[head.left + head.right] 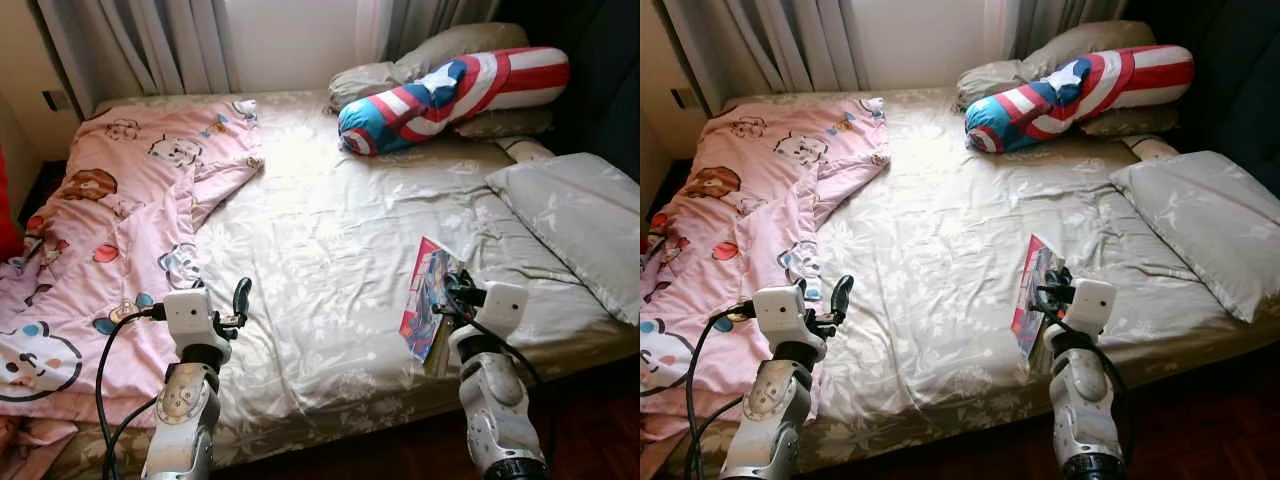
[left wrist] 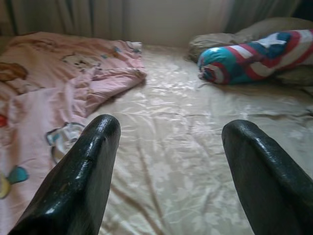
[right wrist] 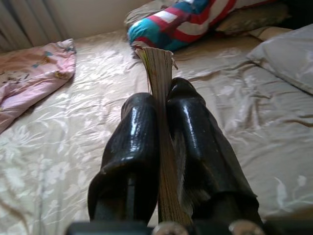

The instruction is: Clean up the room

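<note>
My right gripper (image 1: 450, 295) is shut on a thin colourful book (image 1: 425, 298), held on edge just above the bed's front right part. In the right wrist view the book's page edge (image 3: 159, 73) stands clamped between both black fingers (image 3: 137, 132). My left gripper (image 1: 240, 298) stands open over the bed's front left, beside the pink cartoon blanket (image 1: 110, 220). In the left wrist view its two fingers (image 2: 88, 166) are spread wide with nothing between them.
The bed (image 1: 320, 230) carries a beige sheet. A striped red, white and blue bolster (image 1: 450, 95) lies at the back right against grey pillows (image 1: 440, 50). Another grey pillow (image 1: 580, 215) lies on the right edge. Curtains (image 1: 150, 40) hang behind. Dark floor (image 1: 590, 430) lies at front right.
</note>
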